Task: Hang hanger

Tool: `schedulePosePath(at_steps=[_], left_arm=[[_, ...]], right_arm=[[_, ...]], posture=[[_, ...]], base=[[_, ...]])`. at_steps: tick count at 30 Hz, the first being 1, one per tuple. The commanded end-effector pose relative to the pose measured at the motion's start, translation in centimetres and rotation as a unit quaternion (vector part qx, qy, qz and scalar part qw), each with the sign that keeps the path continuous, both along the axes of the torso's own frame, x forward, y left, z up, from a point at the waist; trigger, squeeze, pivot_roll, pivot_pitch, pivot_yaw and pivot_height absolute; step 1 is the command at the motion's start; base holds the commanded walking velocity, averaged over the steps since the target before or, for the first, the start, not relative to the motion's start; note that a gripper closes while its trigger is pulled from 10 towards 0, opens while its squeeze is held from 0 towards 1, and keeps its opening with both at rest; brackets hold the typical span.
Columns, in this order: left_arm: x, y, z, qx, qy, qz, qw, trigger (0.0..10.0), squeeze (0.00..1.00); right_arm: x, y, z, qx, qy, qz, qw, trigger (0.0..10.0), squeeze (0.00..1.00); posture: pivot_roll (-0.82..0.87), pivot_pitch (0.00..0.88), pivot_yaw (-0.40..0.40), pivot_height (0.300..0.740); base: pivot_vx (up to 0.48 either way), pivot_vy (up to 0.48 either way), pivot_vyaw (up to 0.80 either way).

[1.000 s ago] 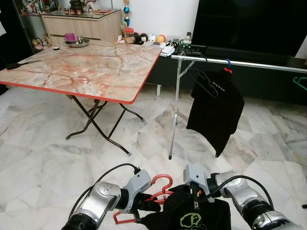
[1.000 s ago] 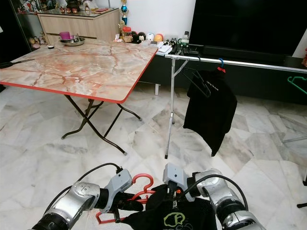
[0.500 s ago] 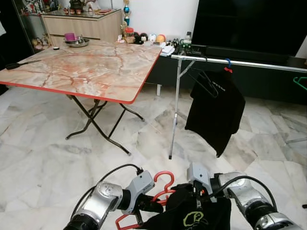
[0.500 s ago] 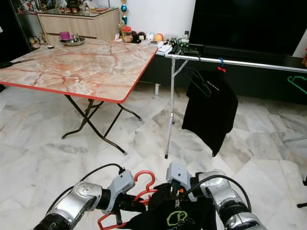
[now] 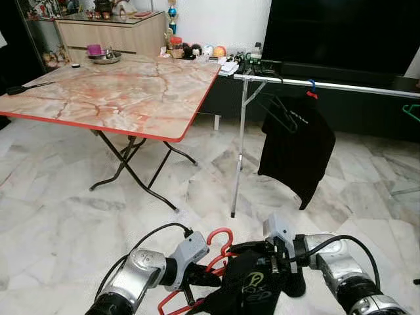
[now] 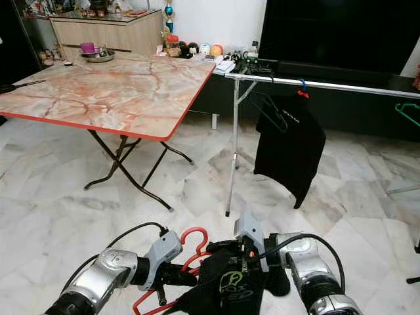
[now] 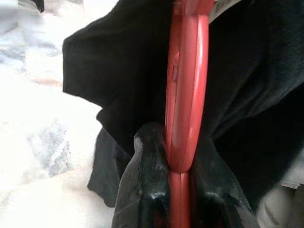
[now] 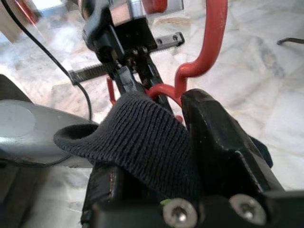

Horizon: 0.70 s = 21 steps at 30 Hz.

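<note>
both grippers hold the load low: left gripper clamps the red hanger, right gripper pinches the black shirt, probably its collar. the rail lies ahead, rightward.

Open marble floor lies between the robot and the clothes rail. The folding tabletop crowds the left side. On the rail, a hung black shirt blocks its left stretch; beyond it a green hanger hangs on the bar.
</note>
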<state>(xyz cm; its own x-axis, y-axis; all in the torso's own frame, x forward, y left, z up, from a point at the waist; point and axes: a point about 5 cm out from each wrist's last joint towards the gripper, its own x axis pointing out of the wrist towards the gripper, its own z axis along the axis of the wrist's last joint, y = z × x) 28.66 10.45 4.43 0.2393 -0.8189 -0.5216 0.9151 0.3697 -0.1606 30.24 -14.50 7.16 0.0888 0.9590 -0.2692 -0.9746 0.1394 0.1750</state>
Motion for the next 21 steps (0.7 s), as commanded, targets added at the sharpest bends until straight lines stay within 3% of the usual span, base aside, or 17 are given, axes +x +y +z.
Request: schedulePosePath(at_steps=[1, 4, 5, 6, 9, 15, 21], left_arm=[[0.1, -0.1, 0.1, -0.004, 0.003, 0.003, 1.0, 0.0, 0.0], [0.1, -0.1, 0.1, -0.004, 0.003, 0.004, 1.0, 0.0, 0.0], [0.1, -0.1, 0.0, -0.004, 0.004, 0.004, 1.0, 0.0, 0.0], [0.0, 0.0, 0.0, -0.004, 0.004, 0.004, 1.0, 0.0, 0.0], [0.0, 0.0, 0.0, -0.005, 0.005, 0.004, 1.0, 0.0, 0.0], [-0.3, 0.4, -0.3, 0.004, 0.007, -0.001, 1.0, 0.0, 0.0], [-0.5, 0.9, -0.5, 0.014, 0.007, -0.003, 1.0, 0.0, 0.0]], right_arm=[[0.4, 0.0, 1.0, 0.032, -0.013, -0.006, 0.999, 10.0, 0.0], [0.5, -0.1, 1.2, 0.041, -0.013, -0.013, 0.999, 10.0, 0.0], [0.6, -0.2, 1.4, 0.048, -0.015, -0.024, 0.998, 9.0, 0.0], [0.9, -0.6, 1.6, 0.057, -0.018, -0.046, 0.997, 0.0, 0.0], [1.1, -1.0, 1.9, 0.068, -0.018, -0.063, 0.996, 0.0, 0.0], [0.6, -2.4, 1.1, 0.03, -0.019, -0.083, 0.996, 0.0, 0.0], [0.2, -2.9, 0.7, 0.027, -0.015, -0.095, 0.995, 0.0, 0.0]], posture=[[0.17, 0.015, -0.045, 0.74], [0.17, 0.017, -0.045, 0.74], [0.16, 0.019, -0.044, 0.74], [0.16, 0.02, -0.044, 0.74], [0.16, 0.02, -0.044, 0.74], [0.15, 0.024, -0.041, 0.74], [0.15, 0.024, -0.039, 0.74]], base=[[0.0, 0.0, 0.0], [0.0, 0.0, 0.0], [0.0, 0.0, 0.0], [0.0, 0.0, 0.0], [0.0, 0.0, 0.0], [0.0, 0.0, 0.0], [0.0, 0.0, 0.0]])
